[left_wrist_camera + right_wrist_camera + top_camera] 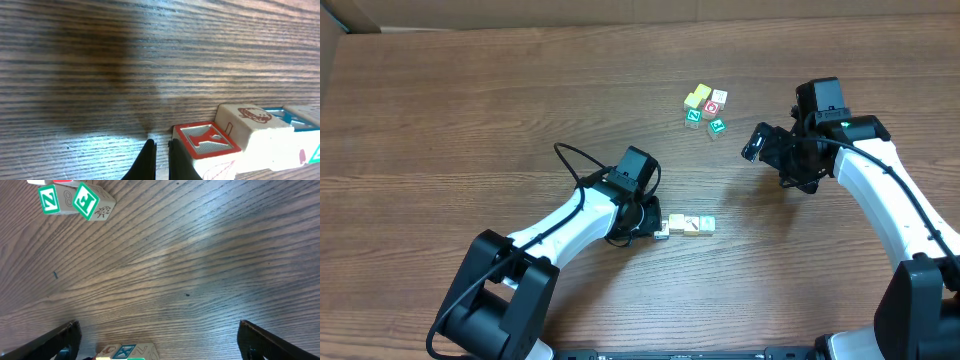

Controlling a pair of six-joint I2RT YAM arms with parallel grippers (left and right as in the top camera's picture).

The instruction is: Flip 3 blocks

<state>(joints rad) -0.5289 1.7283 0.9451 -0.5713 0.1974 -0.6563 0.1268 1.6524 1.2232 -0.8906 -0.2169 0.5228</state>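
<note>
Brown, streaked wood-grain laminate covers the table (470,100) from edge to edge. Four blocks (685,225) are laid in a straight, touching row at about 5 o'clock from the table's centre. They are small wooden cubes with squared edges and printed, framed faces. In the left wrist view a red-framed letter face is shown on the nearest, a red drawing on the white second one, and a blue-framed face on the third. The left gripper (161,150) is set at 9 o'clock of the row, just beside its end cube, with its jaws pressed together on nothing. Whether the tips touch that cube cannot be told. At 12 o'clock of the row, well apart, a loose cluster of cubes (705,108) is seen. Six can be counted, among them one green-framed Z cube (49,200) and a second green cube (86,201) tilted beside it. The right gripper (757,143) is held at 4 o'clock of that cluster, its jaws spread wide and empty.
</note>
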